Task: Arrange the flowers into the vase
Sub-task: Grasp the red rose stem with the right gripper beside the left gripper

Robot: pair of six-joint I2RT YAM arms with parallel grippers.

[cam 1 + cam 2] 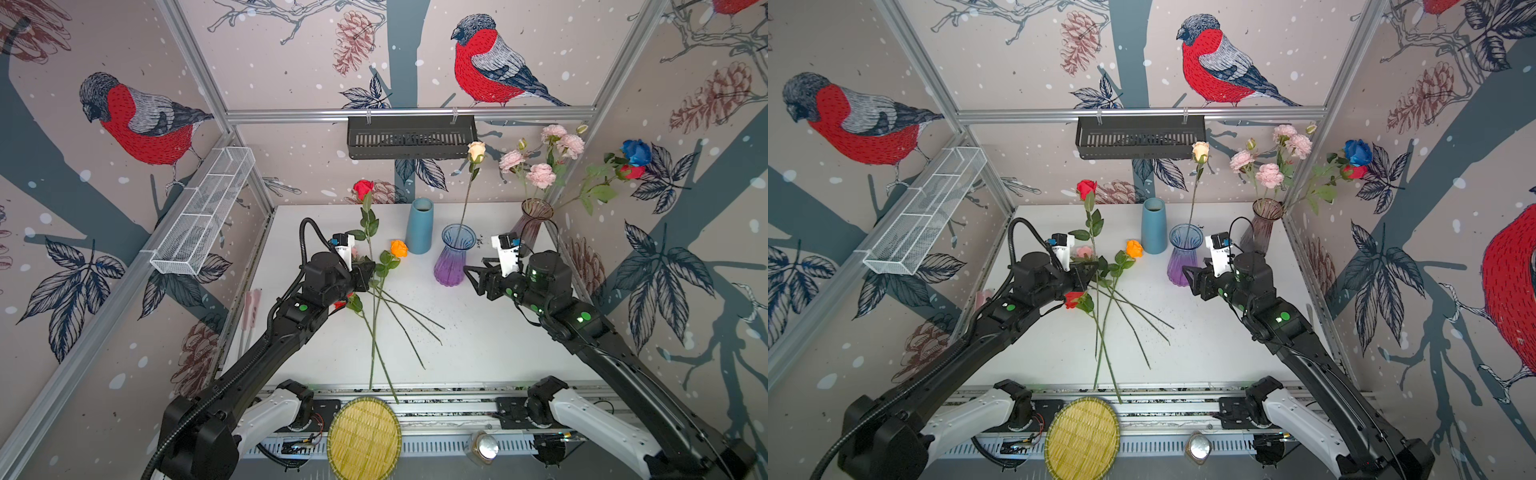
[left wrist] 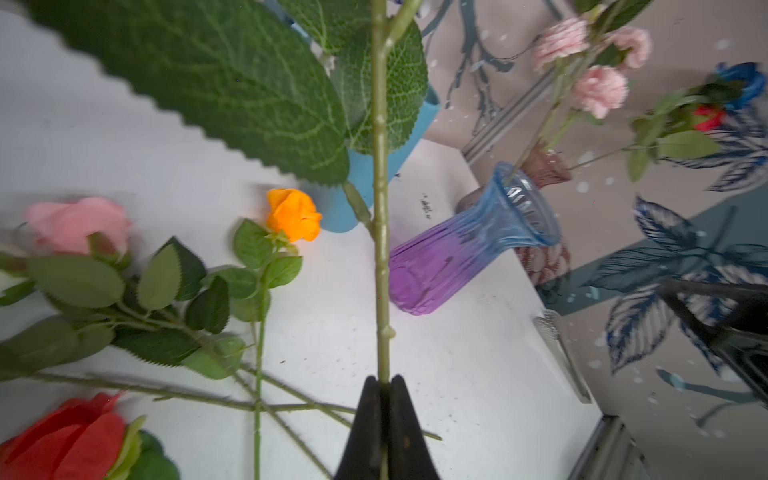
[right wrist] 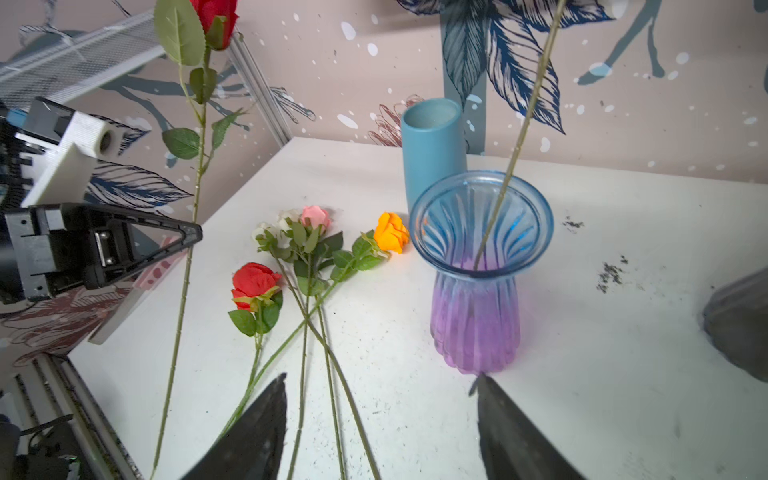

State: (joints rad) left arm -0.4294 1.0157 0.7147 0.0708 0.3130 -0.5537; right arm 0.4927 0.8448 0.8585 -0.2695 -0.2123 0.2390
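A cream rose [image 1: 476, 151] stands in the ribbed blue-to-purple glass vase [image 1: 455, 257]. The left end effector [image 2: 384, 380] is clenched on an upright long-stemmed red rose [image 1: 363, 188]; the right end effector [image 3: 381, 376] gapes empty near the vase. Loose flowers [image 3: 254, 282] lie on the white worktop [image 1: 478, 353], so most is left, I'd say.

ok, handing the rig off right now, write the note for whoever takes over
Left gripper: shut on the stem of a red rose, held roughly upright.
Right gripper: open, empty, facing the purple vase.
Done: peach rose stands in the purple vase; pink blooms and blue rose in the smoky vase at the back.
Left: place the held rose; then the orange rose, second red rose, pink rose and white sprig, lying on the table with stems crossed. Blue cylinder vase holds no stems.
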